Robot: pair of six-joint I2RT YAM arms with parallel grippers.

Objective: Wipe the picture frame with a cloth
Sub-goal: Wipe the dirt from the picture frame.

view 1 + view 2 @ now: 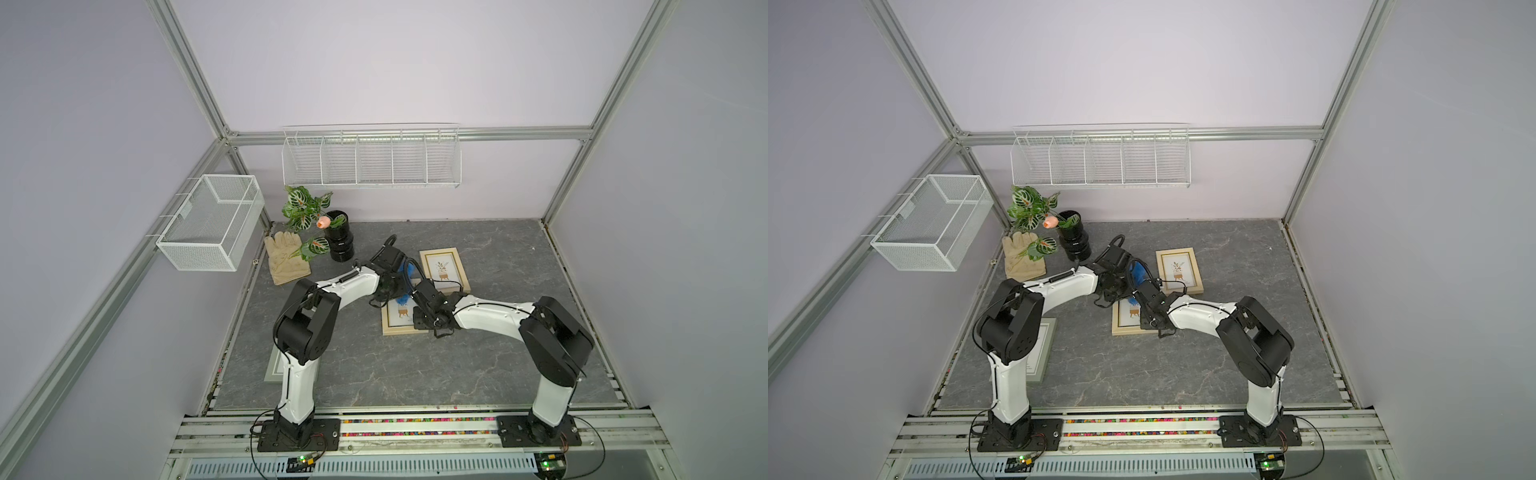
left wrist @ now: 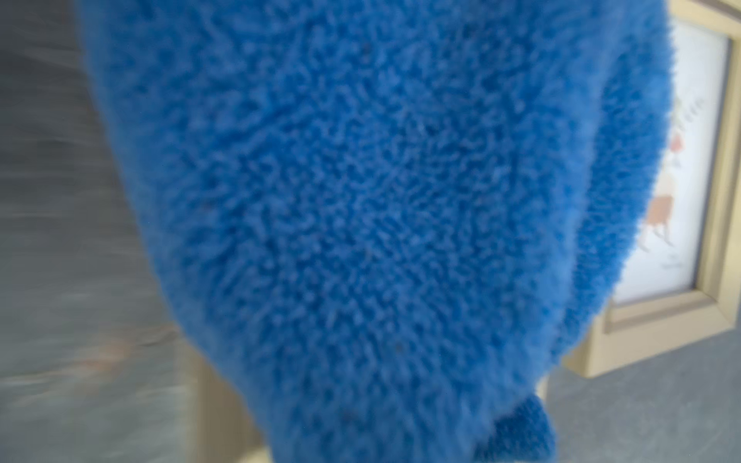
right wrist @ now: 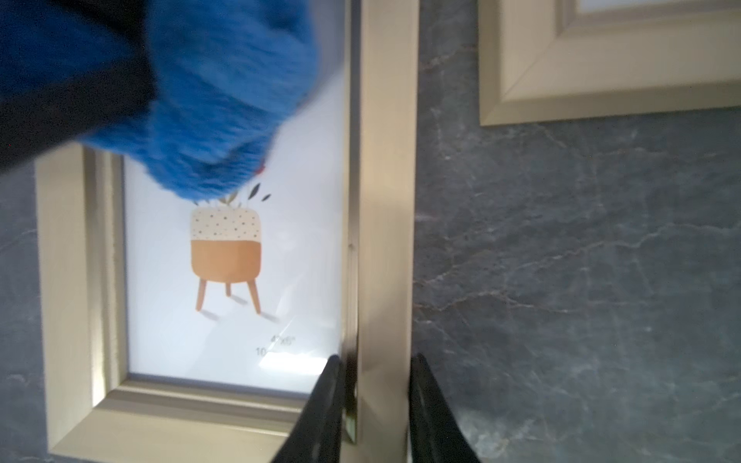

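A gold picture frame (image 1: 397, 329) (image 1: 1126, 329) with a plant-pot print lies flat near the table's middle. My right gripper (image 3: 377, 360) is shut on its side rail (image 3: 385, 200), one finger on the glass side and one on the outer edge. The plush blue cloth (image 2: 361, 200) (image 3: 224, 100) hangs bunched from my left gripper (image 1: 390, 286) and touches the upper part of the glass. It fills the left wrist view and hides the left fingers. In both top views only a bit of blue cloth (image 1: 409, 270) (image 1: 1136, 272) shows between the two wrists.
A second gold frame (image 1: 444, 270) lies just behind. A grey frame (image 1: 275, 370) lies under the left arm. A beige glove (image 1: 286, 257), a black vase (image 1: 340, 243) with a plant, a mesh basket (image 1: 212, 226) and a wire shelf (image 1: 372, 160) stand back left.
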